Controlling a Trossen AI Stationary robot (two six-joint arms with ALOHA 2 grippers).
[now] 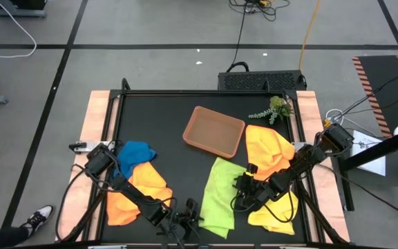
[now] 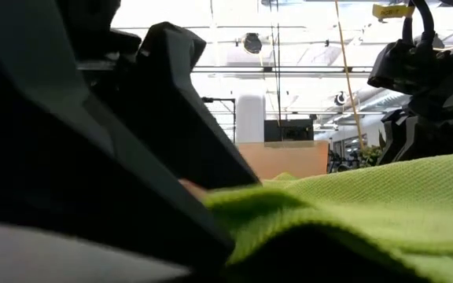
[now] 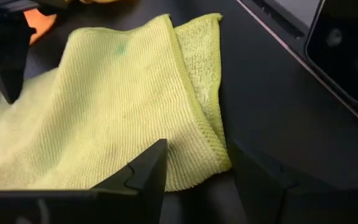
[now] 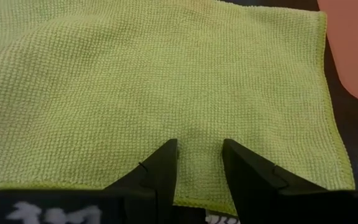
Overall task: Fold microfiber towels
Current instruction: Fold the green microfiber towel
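Note:
A lime green towel (image 1: pixel 220 197) lies on the black table, folded in two layers, long side running near to far. My left gripper (image 3: pixel 197 186) is open at the towel's near corner (image 3: pixel 219 163), one finger on each side of it. My right gripper (image 4: pixel 199 168) is open at the towel's right edge, fingertips astride a strip of cloth. In the low view the towel (image 2: pixel 352 204) fills the foreground beside my left gripper (image 2: pixel 93 141). My left gripper stands low over the towel's near corner (image 3: pixel 185 174), slanting down from the far left; whether a finger (image 3: pixel 145 177) touches the cloth I cannot tell. My right gripper comes slanting down from the right onto the towel's top layer beside its right edge (image 4: pixel 197 200). Flat cloth with a faint pucker (image 4: pixel 197 134) lies between its fingertips; whether they touch it I cannot tell.
A brown tray (image 1: pixel 214 131) sits just beyond the towel's far end. Blue (image 1: pixel 135 153) and orange (image 1: pixel 140 187) towels lie at the left, an orange one (image 1: pixel 268 149) and a yellow one (image 1: pixel 275 218) at the right, under the right arm. A plant sprig (image 1: pixel 275 109) lies at the far right.

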